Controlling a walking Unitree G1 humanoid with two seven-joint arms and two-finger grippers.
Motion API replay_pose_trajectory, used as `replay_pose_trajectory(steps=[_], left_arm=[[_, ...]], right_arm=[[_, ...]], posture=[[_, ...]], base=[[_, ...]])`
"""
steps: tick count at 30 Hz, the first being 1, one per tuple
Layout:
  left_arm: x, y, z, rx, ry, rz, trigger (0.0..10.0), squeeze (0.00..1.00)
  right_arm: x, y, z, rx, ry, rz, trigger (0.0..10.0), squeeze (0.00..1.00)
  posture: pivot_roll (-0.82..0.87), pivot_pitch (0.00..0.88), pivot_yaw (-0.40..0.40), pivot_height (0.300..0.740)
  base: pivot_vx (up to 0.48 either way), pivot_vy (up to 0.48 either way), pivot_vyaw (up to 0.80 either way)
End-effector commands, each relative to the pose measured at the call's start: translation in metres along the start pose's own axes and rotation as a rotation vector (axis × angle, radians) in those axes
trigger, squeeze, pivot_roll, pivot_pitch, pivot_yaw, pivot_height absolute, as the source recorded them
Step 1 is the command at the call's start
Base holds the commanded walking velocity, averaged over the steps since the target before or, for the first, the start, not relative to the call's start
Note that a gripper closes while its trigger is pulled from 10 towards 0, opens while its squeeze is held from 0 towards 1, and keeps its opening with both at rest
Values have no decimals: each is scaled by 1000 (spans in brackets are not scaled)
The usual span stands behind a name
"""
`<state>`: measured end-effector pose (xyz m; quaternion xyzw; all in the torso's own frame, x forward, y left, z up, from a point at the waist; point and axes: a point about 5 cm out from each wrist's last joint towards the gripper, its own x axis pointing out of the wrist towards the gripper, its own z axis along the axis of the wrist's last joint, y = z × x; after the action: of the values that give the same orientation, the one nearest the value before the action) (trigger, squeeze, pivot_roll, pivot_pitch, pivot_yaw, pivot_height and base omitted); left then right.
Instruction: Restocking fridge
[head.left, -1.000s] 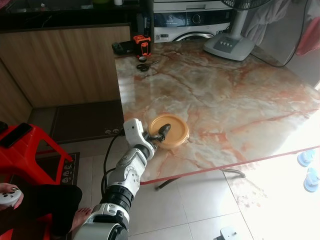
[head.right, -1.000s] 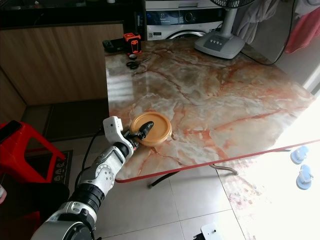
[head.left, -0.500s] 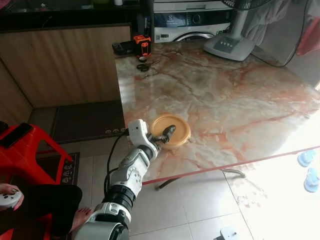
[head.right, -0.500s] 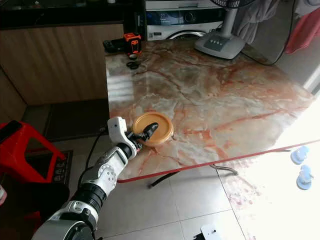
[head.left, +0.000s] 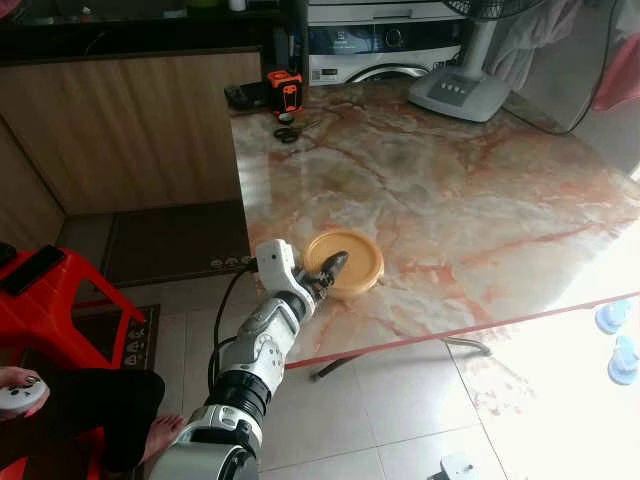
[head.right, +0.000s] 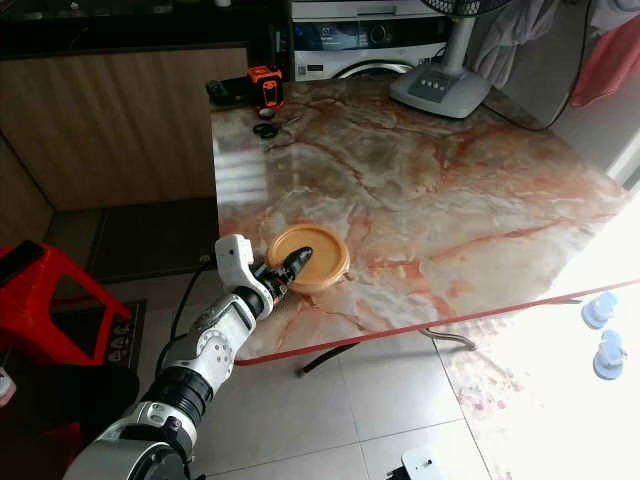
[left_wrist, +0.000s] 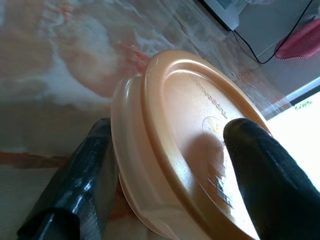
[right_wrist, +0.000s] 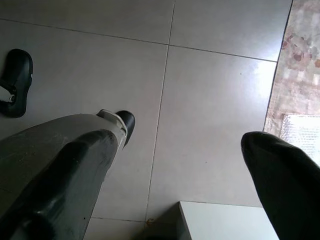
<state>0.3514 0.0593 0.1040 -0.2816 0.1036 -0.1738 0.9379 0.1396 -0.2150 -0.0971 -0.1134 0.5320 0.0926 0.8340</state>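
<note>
Two black fingers of the left gripper (head.left: 330, 272) pinch the orange lidded container (head.left: 347, 265) at its near rim, likely for lifting.

- Container (head.left: 345, 264) w/ lid: smooth tan plastic, soft sheen, embossed lettering on top.
- My left gripper (left_wrist: 165, 165): fingers (left_wrist: 270, 170) black; one looks matt, other glossy.
- Table (head.left: 450, 170): polished marble-look top, v. glossy, red edge.
- Floor (right_wrist: 200, 100): smooth pale tiles, slight shine.
- Cabinet (head.left: 130, 130): matt wood grain.
- Stool (head.left: 50, 300): shiny red plastic.
</note>
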Motion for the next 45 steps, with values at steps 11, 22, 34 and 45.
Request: replay_pose_trajectory(steps=[11,22,34,45], left_arm=[[2,-1,4,22,-30,12,0,0],[2,-6,24,-4,-155,-6,0,0],[-4,-16,41,-97,-278,-90,0,0],[-32,-4,49,4,-322,-91,10000,0]], right_arm=[[-1,-1,-3,-2,15,-4,10000,0],[-1,-2,-4,-1,15,-5,10000,0],[-1,-2,-5,16,16,-11,10000,0],[-2,-1,-10,53,9,-18,10000,0]], posture=[[-106,38,-42,740],[-103,38,-45,740],[-103,36,-47,740],[-119,18,-35,740]], base=[[0,0,0],[0,0,0],[0,0,0],[0,0,0]])
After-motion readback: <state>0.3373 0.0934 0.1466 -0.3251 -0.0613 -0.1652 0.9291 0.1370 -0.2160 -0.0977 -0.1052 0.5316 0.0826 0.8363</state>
